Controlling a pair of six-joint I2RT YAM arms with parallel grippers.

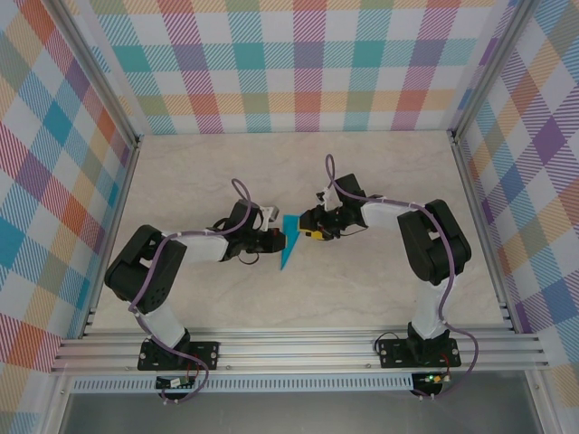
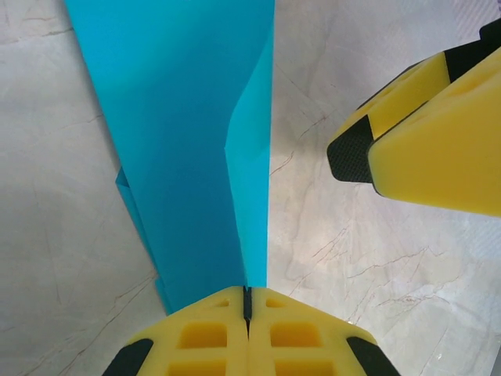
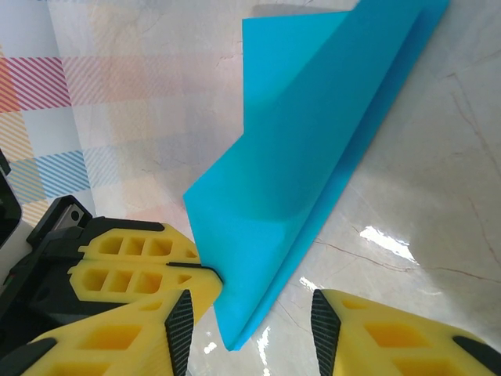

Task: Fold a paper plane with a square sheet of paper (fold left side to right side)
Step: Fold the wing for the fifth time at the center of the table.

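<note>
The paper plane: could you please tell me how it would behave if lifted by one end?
Probably light and floppy: the paper plane is thin folded sheet, its layers gaping apart. Pinched at one end by the left gripper with jaws shut, it would likely droop or twist; the creases may stiffen it lengthwise.

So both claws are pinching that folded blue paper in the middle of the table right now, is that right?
Not quite. The left gripper is shut on the folded blue paper, but the right gripper is not pinching: the right wrist view shows its jaws open either side of the paper's end.
</note>
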